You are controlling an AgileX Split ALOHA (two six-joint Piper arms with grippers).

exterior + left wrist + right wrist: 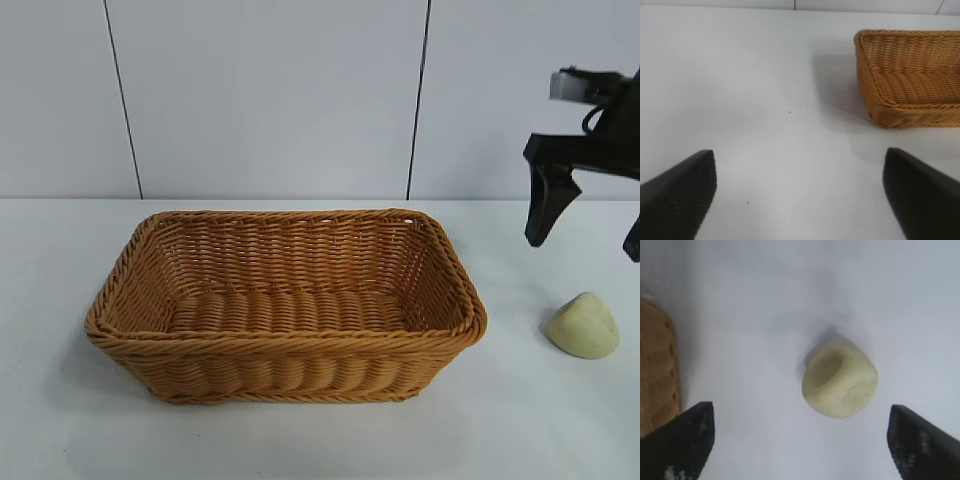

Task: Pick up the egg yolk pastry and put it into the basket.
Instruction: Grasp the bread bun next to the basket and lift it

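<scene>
Your right gripper (585, 225) hangs in the air above the egg yolk pastry (584, 326), pointing steeply down at the table (300, 440), with its 2 black fingers spread wide and nothing between them. The pastry sits on the bare table off the basket's (285, 345) right end, near it but not touching, and well clear of the braided rim.

The relation that matters to you: in the right wrist view the pastry (840, 381) lies between the 2 fingertips but ahead of them, not yet level with the pads, and a little nearer the right-hand finger (920, 445) than the other. So the fingers bracket it sideways already; what remains, as far as you can judge, is a descent with a small correction so the lump sits centred.

The pastry is a rounded dome with 1 blunt pointed side, so it has hardly any long axis. In the exterior view the peak leans up and slightly left. Closing across the broad base looks safer than pinching near the point, where the smooth surface could squirt out.

The right arm is plainly the nearer one. Your left gripper (800, 200) is also wide open and empty, hovering over bare table on the far side of the basket (910, 75), well apart from the pastry, so leave it parked.
</scene>
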